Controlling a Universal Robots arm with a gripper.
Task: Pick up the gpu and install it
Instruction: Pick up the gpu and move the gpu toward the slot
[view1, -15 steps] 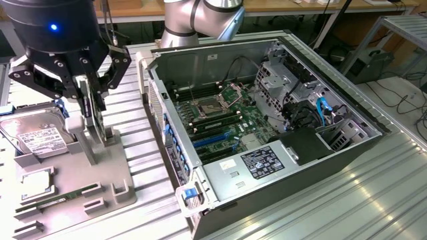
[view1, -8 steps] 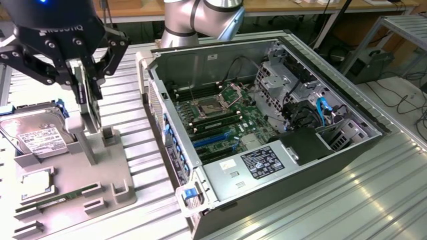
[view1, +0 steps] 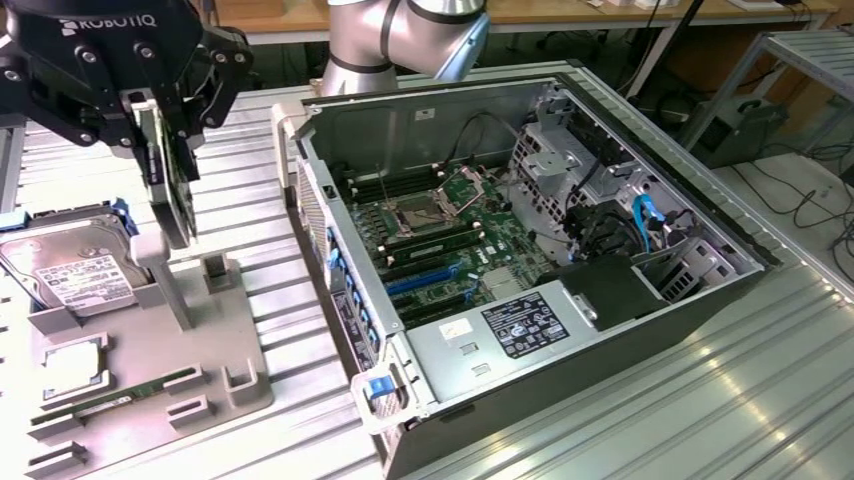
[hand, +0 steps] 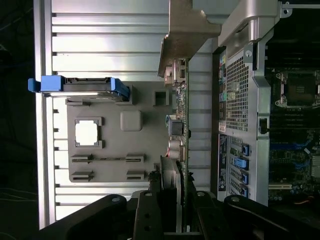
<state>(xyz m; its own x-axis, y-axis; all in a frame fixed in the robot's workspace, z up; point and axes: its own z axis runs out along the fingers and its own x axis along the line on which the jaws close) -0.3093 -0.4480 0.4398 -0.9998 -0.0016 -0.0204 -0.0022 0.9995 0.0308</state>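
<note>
The gpu (view1: 171, 190), a thin dark card, hangs on edge above the grey holder tray (view1: 200, 340) at the exterior view's left. My gripper (view1: 158, 125) is shut on its upper part, and the card is lifted off the tray. In the wrist view the gpu (hand: 181, 125) shows edge-on with its connectors, and its pale metal bracket (hand: 187, 30) is at the far end from my gripper (hand: 172, 200). To the exterior view's right, the open computer case (view1: 641, 300) lies on its side with the motherboard and its blue slots (view1: 427, 278) exposed.
On the tray lie a silver hard drive (view1: 74, 270) in blue brackets, a square processor (view1: 74, 365) and a green memory stick (view1: 120, 400). In the wrist view, the case's perforated back panel (hand: 237, 90) is close beside the card. A ribbed metal table (view1: 747, 380) carries everything.
</note>
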